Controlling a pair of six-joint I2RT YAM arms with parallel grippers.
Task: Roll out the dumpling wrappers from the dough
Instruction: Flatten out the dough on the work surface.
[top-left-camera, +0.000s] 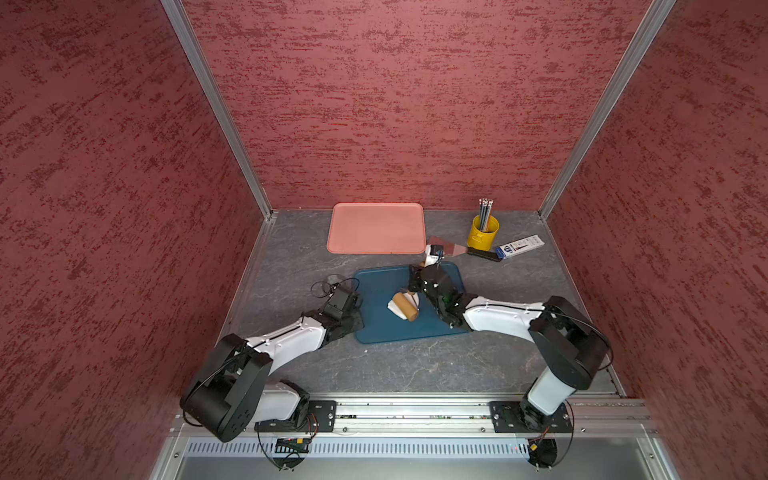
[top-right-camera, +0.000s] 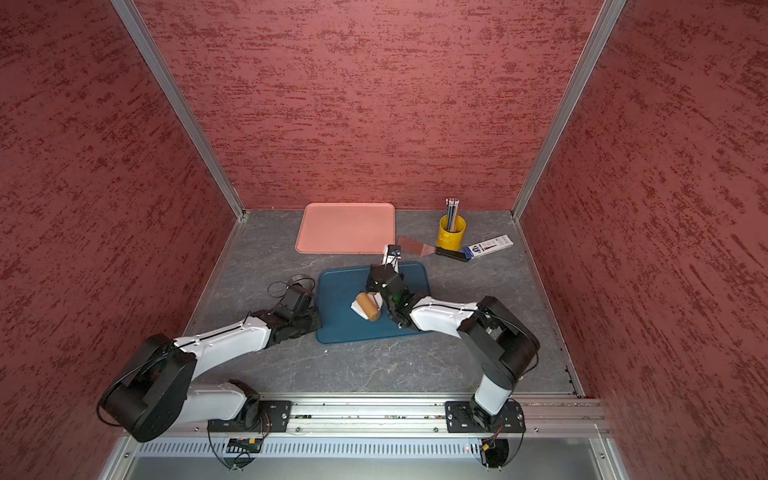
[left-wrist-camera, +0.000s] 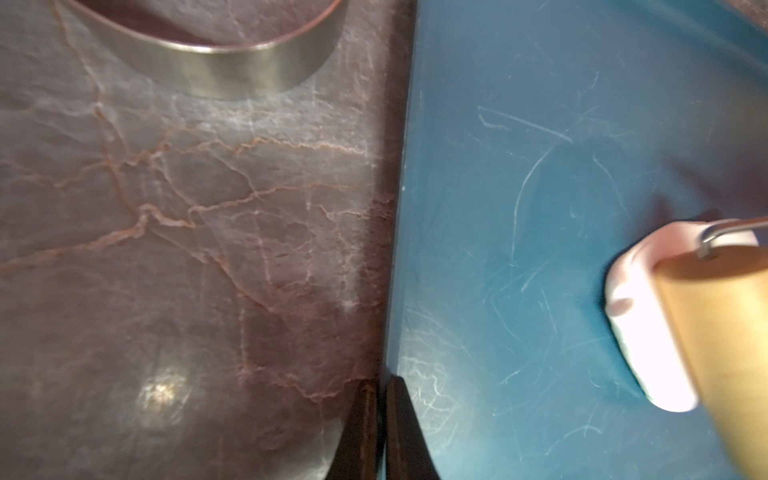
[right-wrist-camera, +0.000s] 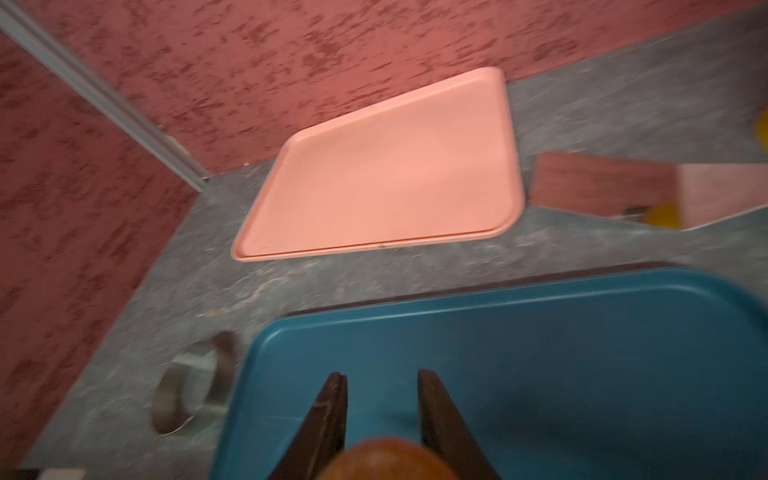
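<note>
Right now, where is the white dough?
In both top views the dough lies near the middle of the blue tray, partly under the wooden roller, around the centre of the table.

We find the dough, a soft white slab pressed partly flat, lying near the middle of the blue tray, half hidden beneath the wooden roller.

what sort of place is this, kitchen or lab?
Probably an enclosed robot test cell, not a kitchen: red wall panels in aluminium framing box in the tabletop, both arms mount on a front rail, and dough lies under a rolling pin on a blue tray.
</note>
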